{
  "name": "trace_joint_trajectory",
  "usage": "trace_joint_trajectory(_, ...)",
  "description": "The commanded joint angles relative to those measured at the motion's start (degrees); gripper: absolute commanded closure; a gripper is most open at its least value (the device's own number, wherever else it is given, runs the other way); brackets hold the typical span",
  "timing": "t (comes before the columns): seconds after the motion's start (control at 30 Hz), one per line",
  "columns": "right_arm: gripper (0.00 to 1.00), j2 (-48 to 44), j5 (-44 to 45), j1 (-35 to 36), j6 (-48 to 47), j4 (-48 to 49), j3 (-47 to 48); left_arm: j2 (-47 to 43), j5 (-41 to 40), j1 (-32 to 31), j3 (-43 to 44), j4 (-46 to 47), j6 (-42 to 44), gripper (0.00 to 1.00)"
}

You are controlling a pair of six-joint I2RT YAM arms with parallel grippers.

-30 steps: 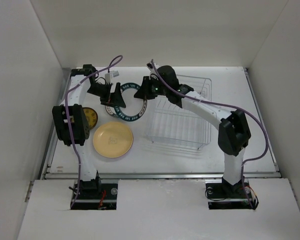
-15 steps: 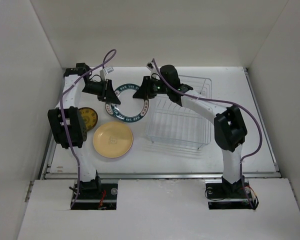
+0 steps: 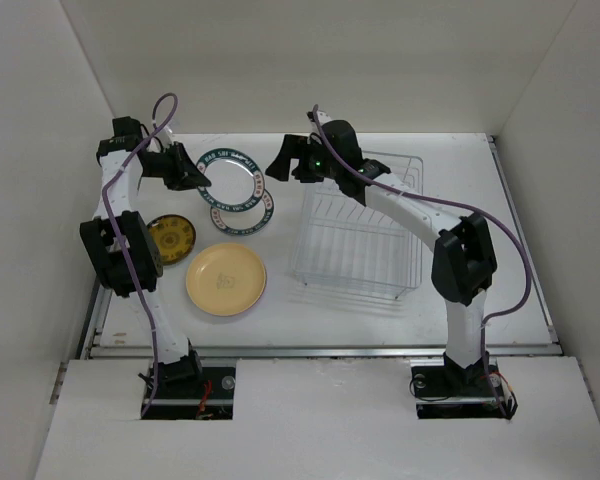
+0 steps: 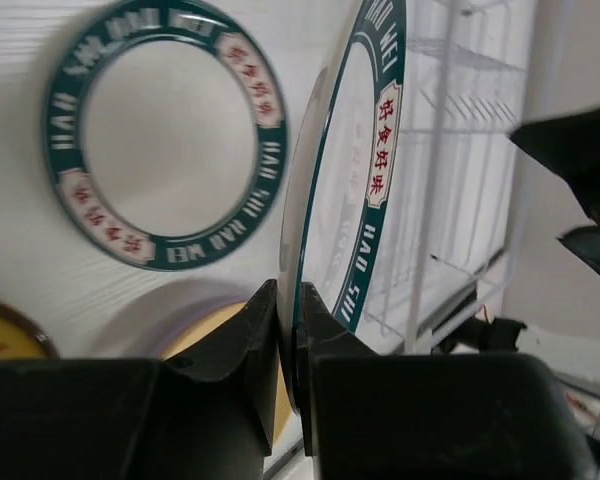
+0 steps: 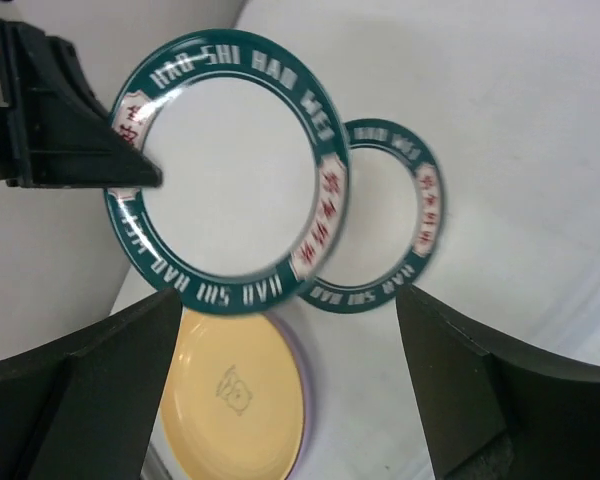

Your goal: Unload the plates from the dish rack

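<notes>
1. Setting — white table [image 3: 510, 250] in a white-walled booth, evenly lit, with both arm bases at the near edge.
2. Change: over the last second the left gripper [image 4: 288, 300] has carried the held teal-rimmed plate [image 3: 230, 170] away from the dish rack [image 3: 352, 284] toward the left rear. The right gripper [image 3: 285, 163], lately at the opposite rim, has let go and drawn back.
3. Left gripper: fingers pinched on the plate's rim, with the plate held clear above the table.
4. Right gripper: jaws spread wide with nothing between them, hanging near the rack's far left corner.
5. Dish rack: right of centre; no plate shows in it from above.
6. Unloaded stock: a second teal-rimmed plate [image 3: 246, 216] lies flat, partly under the held one. The pale yellow plate [image 3: 226, 280] is stacked on a lavender plate [image 5: 306, 395], and the mustard plate [image 3: 170, 238] sits at the left edge.
7. Judgement — the handover looks complete, and setting this plate down is probably the last step.
</notes>
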Motion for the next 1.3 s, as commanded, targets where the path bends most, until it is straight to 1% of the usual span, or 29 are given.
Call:
trace_joint_trajectory(0.0, 0.06, -7.20, 9.78, -0.57, 0.20, -1.98, -1.72, 5.37, -7.93, 0.32, 4.60, 6.65, -8.22, 1.00)
trace_joint_trajectory(0.1, 0.06, -10.98, 10.41, -0.57, 0.20, -1.98, -4.70, 8.99, -11.63, -1.08, 7.87, 6.65, -9.28, 1.00)
trace_joint_trajectory(0.13, 0.06, -11.87, 10.41, -0.57, 0.20, -1.98, -5.68, 10.65, -12.24, -2.48, 7.88, 7.69, -9.28, 1.00)
trace_joint_trajectory(0.23, 0.06, -15.55, 11.11, -0.57, 0.20, -1.98, -9.81, 13.73, -15.58, -3.28, 9.80, 7.70, -8.41, 1.00)
trace_joint_trajectory(0.33, 0.06, -18.55, 11.11, -0.57, 0.20, -1.98, -12.62, 15.07, -18.31, -4.59, 10.61, 5.68, -7.61, 1.00)
trace_joint_trajectory(0.37, 0.06, -19.17, 11.11, -0.57, 0.20, -1.98, -13.15, 15.94, -18.92, -4.60, 11.30, 5.07, -6.31, 0.92)
trace_joint_trajectory(0.47, 0.06, -21.10, 11.90, -0.57, -0.32, -1.98, -14.91, 16.47, -26.47, -6.26, 11.84, 2.70, -3.75, 0.71)
trace_joint_trajectory(0.5, 0.06, -21.11, 12.51, -0.57, -0.33, -1.98, -14.91, 16.47, -29.88, -7.40, 11.84, 1.13, -1.05, 0.64)
trace_joint_trajectory(0.53, 0.06, -21.11, 12.52, -0.57, -0.33, -1.98, -14.91, 16.47, -31.05, -7.93, 12.36, 0.24, 0.11, 0.54)
trace_joint_trajectory(0.6, 0.06, -21.11, 11.82, -0.57, -0.33, -1.98, -14.91, 15.86, -33.16, -9.60, 12.36, -1.17, 2.31, 0.46)
trace_joint_trajectory(0.67, 0.06, -21.72, 11.81, -0.05, -0.33, -1.98, -14.91, 15.25, -36.76, -10.75, 12.36, -3.19, 4.77, 0.40)
trace_joint_trajectory(0.8, 0.06, -23.56, 11.29, 0.48, -0.85, -1.98, -14.91, 14.71, -41.24, -12.68, 11.84, -5.75, 6.89, 0.32)
trace_joint_trajectory(0.87, 0.06, -24.53, 11.29, 0.48, -0.85, -1.98, -15.62, 12.70, -42.56, -12.69, 10.26, -5.75, 6.89, 0.32)
trace_joint_trajectory(0.97, 0.06, -26.82, 11.81, 0.48, -0.85, -1.98, -16.85, 8.66, -43.62, -12.69, 8.50, -4.26, 6.37, 0.29)
trace_joint_trajectory(1.03, 0.06, -28.66, 13.92, 0.48, -0.85, -3.55, -17.64, 6.03, -44.32, -12.69, 7.71, -3.73, 6.36, 0.28)
trace_joint_trajectory(1.1, 0.06, -29.98, 15.76, 0.48, -1.47, -6.27, -17.64, 0.85, -44.94, -12.69, 5.43, -2.94, 5.14, 0.25)
trace_joint_trajectory(1.13, 0.06, -30.77, 18.12, 0.48, -1.47, -9.42, -17.64, -1.26, -45.64, -12.69, 4.72, -2.24, 5.13, 0.25)
trace_joint_trajectory(1.17, 0.06, -32.87, 19.62, 0.48, -1.47, -10.93, -17.64, -6.24, -45.65, -12.69, 2.63, -1.62, 4.52, 0.23)
trace_joint_trajectory(1.2, 0.06, -34.28, 21.29, 0.48, -1.47, -12.43, -17.64, -9.08, -47.21, -12.16, 1.30, -0.14, 3.13, 0.21)
trace_joint_trajectory(1.23, 0.06, -35.77, 24.96, 0.48, -1.47, -13.92, -18.94, -11.98, -48.36, -11.20, -0.10, 0.84, 2.15, 0.18)
trace_joint_trajectory(1.27, 0.06, -39.27, 27.00, 0.48, -1.47, -16.81, -19.65, -15.05, -50.20, -10.50, -1.60, 1.98, 1.01, 0.16)
